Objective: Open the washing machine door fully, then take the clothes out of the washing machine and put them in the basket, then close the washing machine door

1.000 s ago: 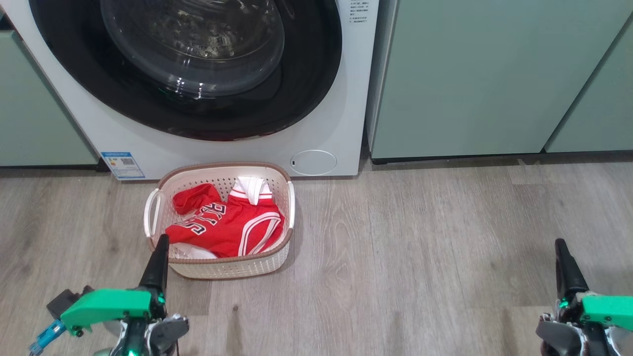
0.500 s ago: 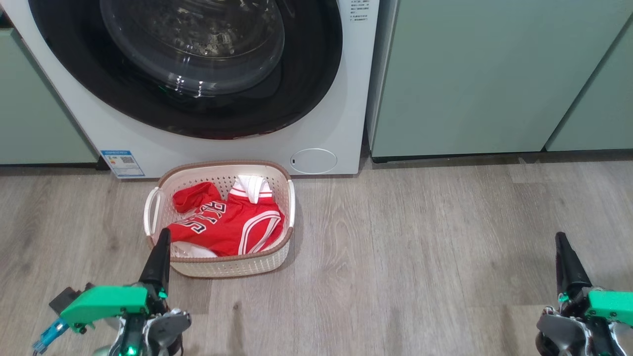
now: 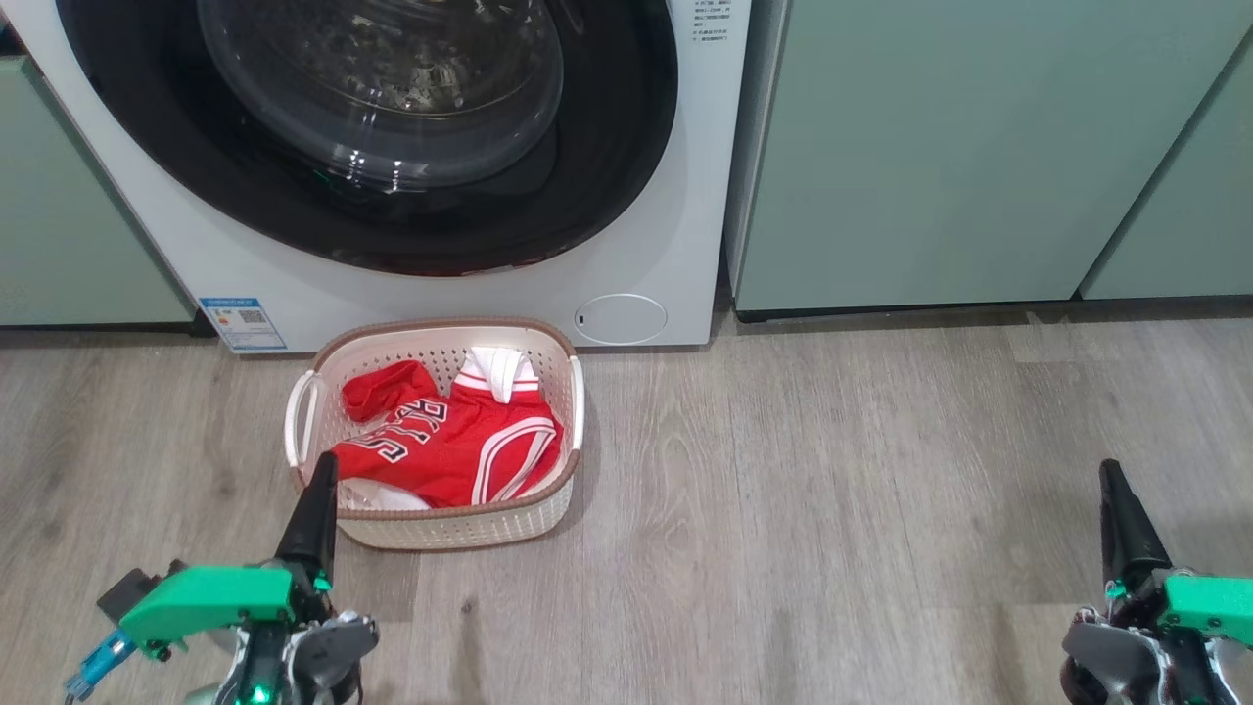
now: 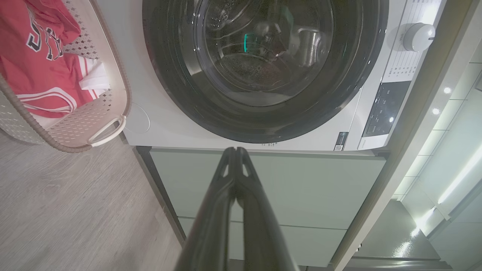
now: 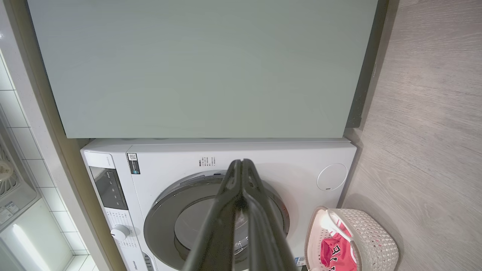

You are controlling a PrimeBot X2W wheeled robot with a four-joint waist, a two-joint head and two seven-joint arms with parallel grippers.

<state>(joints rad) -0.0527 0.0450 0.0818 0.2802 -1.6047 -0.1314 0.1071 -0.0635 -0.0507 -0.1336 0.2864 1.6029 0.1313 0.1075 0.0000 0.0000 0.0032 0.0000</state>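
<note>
Faces the washing machine (image 3: 675,196) at 11 o'clock in the head view, with the door (image 3: 382,117) closed flat against the white front, its black rim wide and glossy, the drum dimly visible through the clear bulging window. Flanked by pale green cabinets (image 3: 979,147) at 2 o'clock and again at 9 o'clock. Down at 8 o'clock, on the grey wood-grain floor (image 3: 803,470), finds the basket (image 3: 442,325) just in front of the machine. Inside it, the clothes (image 3: 460,446): a red jersey, crumpled, white lettering up, and a white piece (image 3: 497,370) leaning on the wall at the basket's 12 o'clock. At the basket's 1 o'clock, a small round flap (image 3: 620,319) on the machine's front; at its 10 o'clock, a blue-white sticker (image 3: 243,325).

Left gripper (image 3: 322,470) at 7 o'clock, fingers pressed together, clenched on nothing, tip overlapping the basket's near left corner; cannot tell whether touching. Right gripper (image 3: 1110,478) at 4 o'clock, likewise clenched and empty, over the floor, well apart from the basket.

In the left wrist view, pressed fingers aim at a cabinet front beside the machine, door at 12 o'clock, basket at 10 o'clock. In the right wrist view, pressed fingers cross the door, basket at 5 o'clock.
</note>
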